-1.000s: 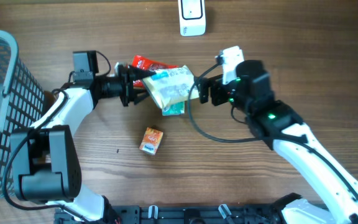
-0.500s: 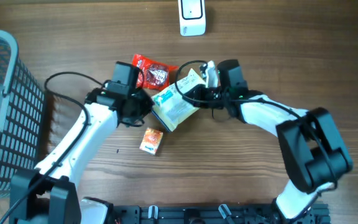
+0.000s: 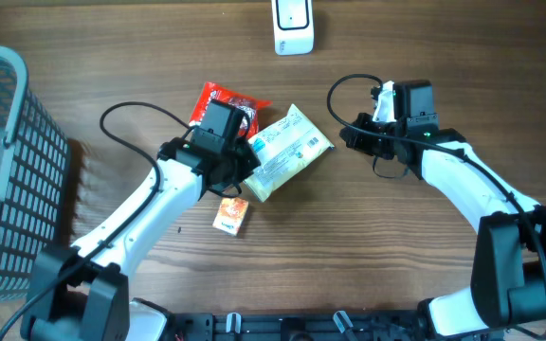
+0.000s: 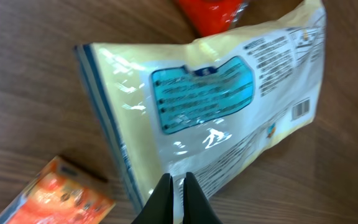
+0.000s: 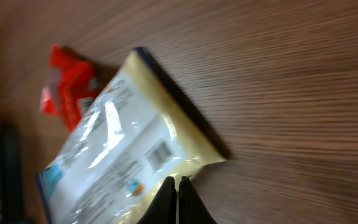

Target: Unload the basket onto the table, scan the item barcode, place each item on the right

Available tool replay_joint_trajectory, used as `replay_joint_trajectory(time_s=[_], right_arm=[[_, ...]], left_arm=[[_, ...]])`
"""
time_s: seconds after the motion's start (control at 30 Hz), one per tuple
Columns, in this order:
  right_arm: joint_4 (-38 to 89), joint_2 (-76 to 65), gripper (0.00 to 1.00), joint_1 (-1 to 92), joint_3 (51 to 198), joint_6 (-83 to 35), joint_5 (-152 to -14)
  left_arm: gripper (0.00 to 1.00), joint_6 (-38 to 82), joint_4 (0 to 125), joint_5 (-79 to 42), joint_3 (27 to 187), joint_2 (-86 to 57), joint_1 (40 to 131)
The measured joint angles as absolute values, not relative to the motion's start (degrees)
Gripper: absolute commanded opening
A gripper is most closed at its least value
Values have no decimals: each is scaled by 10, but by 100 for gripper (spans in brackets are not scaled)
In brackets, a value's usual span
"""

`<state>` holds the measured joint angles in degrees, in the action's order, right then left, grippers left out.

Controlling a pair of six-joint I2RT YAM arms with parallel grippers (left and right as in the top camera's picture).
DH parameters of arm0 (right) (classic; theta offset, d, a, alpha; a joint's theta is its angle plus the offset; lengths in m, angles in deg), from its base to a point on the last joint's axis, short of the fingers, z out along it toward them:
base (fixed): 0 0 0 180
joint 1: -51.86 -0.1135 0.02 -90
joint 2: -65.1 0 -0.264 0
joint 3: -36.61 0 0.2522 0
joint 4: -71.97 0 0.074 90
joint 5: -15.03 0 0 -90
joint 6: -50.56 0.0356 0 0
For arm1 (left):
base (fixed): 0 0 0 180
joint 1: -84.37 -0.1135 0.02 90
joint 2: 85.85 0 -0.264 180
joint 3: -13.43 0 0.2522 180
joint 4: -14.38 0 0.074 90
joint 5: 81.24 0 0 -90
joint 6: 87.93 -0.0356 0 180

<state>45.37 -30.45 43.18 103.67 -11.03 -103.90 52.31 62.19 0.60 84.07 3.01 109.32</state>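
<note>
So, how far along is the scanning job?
Done: the yellow bag lies barcode up on the table. In hand: the left hand is shut at the bag's edge, a grip unclear; the right hand is shut beside it. Left: bringing the barcode to the white scanner, which stands apart.

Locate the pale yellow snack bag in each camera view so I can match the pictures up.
Overhead: the snack bag lies tilted near the middle of the picture.
Left wrist: it fills the middle and right of the picture, printed side up.
Right wrist: it sits lower left, one corner pointing right.
Shared landmark: the red packet beside the bag, seen at the top edge in the left wrist view and at left in the right wrist view.
</note>
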Motion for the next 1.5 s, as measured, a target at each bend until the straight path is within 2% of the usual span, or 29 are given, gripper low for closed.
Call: replay_joint_trajectory(time_s=[0.13,0.17,0.2,0.23,0.27,0.3,0.4,0.47,0.53,0.57,0.6,0.63,0.73,0.9,0.97,1.07,1.17,1.4,1.5], right_arm=[[462,-305,6,430,1036,-101,-1085],[457,-305,12,430,1036,-99,-1087],[449,-305,26,430,1037,-97,-1085],[436,-305,45,430,1036,-93,-1077],[430,-305,52,430,1036,-93,-1072],[426,-305,65,430,1036,-93,-1068],[415,-305,83,430,1036,-91,-1060],[410,-305,100,430,1036,-92,-1060],[387,-304,100,435,1036,-95,-1058],[367,-304,100,449,1037,-94,-1059],[345,-303,100,473,1036,-93,-1059],[329,-302,100,504,1037,-93,-1060],[272,-301,100,569,1036,-94,-1061],[262,-300,100,514,1001,-90,-1096],[308,-300,100,475,973,-33,-1114],[443,-298,100,420,930,54,-1137],[541,-298,100,361,918,88,-1144],[590,-298,100,246,918,188,-1038],[663,-325,100,238,917,212,-1000]], left_arm=[[4,523,589,20,841,90,1124],[4,524,593,23,841,120,1130],[4,530,607,26,842,144,1130],[4,538,626,29,842,158,1130],[4,547,640,30,842,165,1129],[4,550,642,30,842,165,1129],[4,554,643,30,842,155,1129],[4,554,645,32,842,121,1129],[4,554,647,38,842,51,1129],[18,553,653,44,842,24,1129],[64,553,666,53,842,-13,1128],[100,553,674,66,842,-47,1126],[100,550,714,119,842,-117,1109],[100,552,772,202,842,-126,1061],[100,569,801,212,842,-124,1029],[100,584,818,218,842,-122,1009],[100,586,834,218,842,-121,1009],[100,586,841,214,841,-119,1009],[100,586,850,213,841,-119,1009]])
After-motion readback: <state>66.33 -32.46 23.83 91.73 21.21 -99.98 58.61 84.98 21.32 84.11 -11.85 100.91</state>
